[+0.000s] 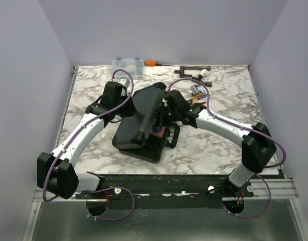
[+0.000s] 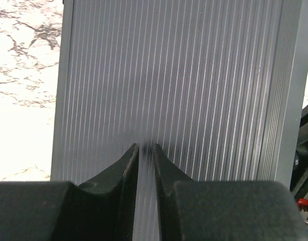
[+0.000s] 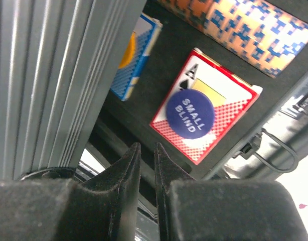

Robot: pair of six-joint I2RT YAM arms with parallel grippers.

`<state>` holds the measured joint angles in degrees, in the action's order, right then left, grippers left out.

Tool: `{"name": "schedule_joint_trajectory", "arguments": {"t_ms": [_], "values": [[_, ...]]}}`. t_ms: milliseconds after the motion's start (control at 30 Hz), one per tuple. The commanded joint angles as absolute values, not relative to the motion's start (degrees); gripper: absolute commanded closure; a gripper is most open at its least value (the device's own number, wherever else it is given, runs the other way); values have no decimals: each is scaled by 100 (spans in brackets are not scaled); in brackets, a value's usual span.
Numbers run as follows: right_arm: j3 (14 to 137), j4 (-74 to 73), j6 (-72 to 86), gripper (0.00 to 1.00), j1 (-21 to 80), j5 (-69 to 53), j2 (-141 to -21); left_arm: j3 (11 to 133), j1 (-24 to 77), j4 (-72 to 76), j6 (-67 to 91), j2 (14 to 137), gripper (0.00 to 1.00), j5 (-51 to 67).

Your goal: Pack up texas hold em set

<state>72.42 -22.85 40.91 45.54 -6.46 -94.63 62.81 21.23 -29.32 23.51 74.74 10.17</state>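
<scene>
The black case of the texas hold em set lies mid-table, its ribbed lid (image 1: 141, 115) tilted low over the base (image 1: 153, 146), handle (image 1: 172, 136) toward the right. My left gripper (image 1: 130, 105) rests its tips on the lid's outer ribbed face (image 2: 169, 75); the left gripper (image 2: 145, 146) is shut, a thin slit between the jaws, holding nothing. My right gripper (image 3: 144, 145) is shut and empty by the base's edge, beside the lid (image 3: 48, 75). In the foam I see a red deck (image 3: 229, 115) with a blue "SMALL BLIND" disc (image 3: 190, 114), a blue deck (image 3: 136, 55) and a chip roll (image 3: 249, 25).
A small clear organiser box (image 1: 128, 65) and an orange-handled screwdriver (image 1: 151, 63) lie at the table's back edge. A black tool (image 1: 194, 69) and yellow-handled pliers (image 1: 196, 95) sit back right, behind the right arm. Walls close in on three sides.
</scene>
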Motion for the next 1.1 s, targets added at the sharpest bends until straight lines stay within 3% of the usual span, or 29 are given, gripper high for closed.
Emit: {"name": "schedule_joint_trajectory", "arguments": {"t_ms": [0, 633, 1067], "values": [[7088, -2009, 4043, 80, 4764, -950, -9052, 5915, 2619, -3089, 2700, 7581, 81, 1477], [6489, -2783, 3989, 81, 4764, -38, -8477, 5599, 3223, -2716, 2966, 7817, 81, 1349], [6452, -3778, 3731, 84, 4755, 1832, -7918, 5639, 3362, -2680, 2954, 7775, 81, 1318]]}}
